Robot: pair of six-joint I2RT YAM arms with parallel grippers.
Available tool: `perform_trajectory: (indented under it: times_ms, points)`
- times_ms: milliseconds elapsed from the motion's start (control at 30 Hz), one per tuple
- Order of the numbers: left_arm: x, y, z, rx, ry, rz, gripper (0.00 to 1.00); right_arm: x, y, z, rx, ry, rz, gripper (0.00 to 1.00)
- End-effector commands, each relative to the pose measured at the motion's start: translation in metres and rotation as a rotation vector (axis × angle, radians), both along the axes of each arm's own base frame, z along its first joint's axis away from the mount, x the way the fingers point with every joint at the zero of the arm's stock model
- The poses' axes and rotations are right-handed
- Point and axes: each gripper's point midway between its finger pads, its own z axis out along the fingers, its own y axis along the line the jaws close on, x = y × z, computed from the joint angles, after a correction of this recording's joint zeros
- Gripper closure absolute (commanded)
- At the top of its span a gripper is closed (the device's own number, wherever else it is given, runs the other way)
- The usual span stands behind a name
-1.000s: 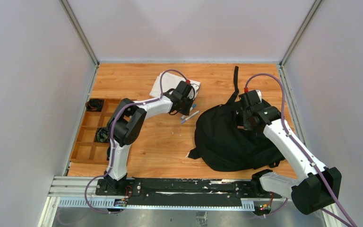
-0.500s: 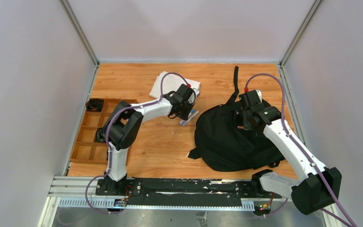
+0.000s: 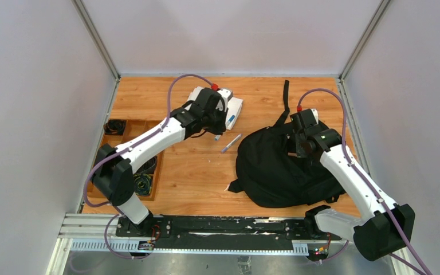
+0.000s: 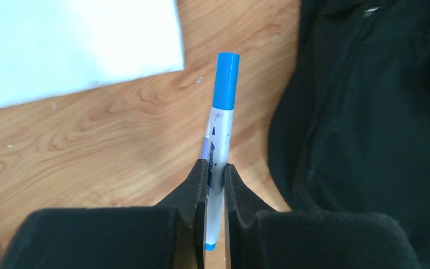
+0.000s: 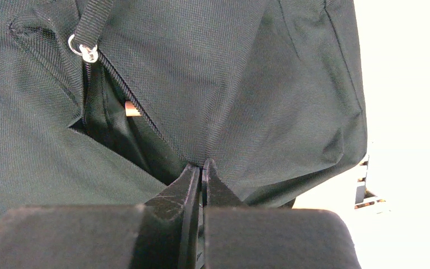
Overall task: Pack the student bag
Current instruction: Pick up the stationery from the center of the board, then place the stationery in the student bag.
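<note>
The student bag (image 3: 275,172), a big black backpack, lies on the right of the wooden table. Its zipper (image 5: 112,67) stands open, and something tan (image 5: 131,108) shows inside. My right gripper (image 5: 202,165) is shut on a fold of the bag's fabric at the edge of that opening; in the top view the right gripper (image 3: 298,149) sits over the bag's upper part. My left gripper (image 4: 216,168) is shut on a white marker with a blue cap (image 4: 221,112), held above the table left of the bag (image 4: 369,112). From above, the marker (image 3: 230,120) hangs by the white cloth.
A second pen (image 3: 231,143) lies on the table just left of the bag. A folded white cloth (image 3: 236,106) is behind my left gripper (image 3: 223,121). A wooden compartment tray (image 3: 110,150) with cables stands at the left edge. Grey walls enclose the table.
My left gripper has closed on the blue-capped marker and lifted it up and back from the table, leaving the other pen lying there. The right arm has not moved.
</note>
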Motion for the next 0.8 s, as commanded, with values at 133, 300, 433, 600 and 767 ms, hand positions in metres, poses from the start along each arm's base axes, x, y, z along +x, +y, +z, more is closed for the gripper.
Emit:
perform_trajectory:
  times_ms: [133,300,433,600,767]
  points:
    - [-0.075,-0.051,0.039,-0.322,0.189,-0.154,1.00,-0.007,-0.009,0.015,0.003,-0.036,-0.026,1.00]
    - [-0.127,-0.101,0.057,-0.547,0.344,-0.234,1.00,-0.006,-0.007,0.014,0.009,-0.031,-0.024,1.00]
    - [-0.158,-0.137,0.069,-0.642,0.394,-0.312,1.00,-0.006,-0.006,0.013,0.017,-0.030,-0.024,1.00]
    - [-0.179,-0.175,0.070,-0.707,0.472,-0.388,1.00,-0.006,-0.003,0.013,0.031,-0.029,-0.015,1.00]
    - [-0.174,-0.197,0.052,-0.709,0.530,-0.376,1.00,-0.006,-0.004,0.016,0.032,-0.042,-0.016,1.00]
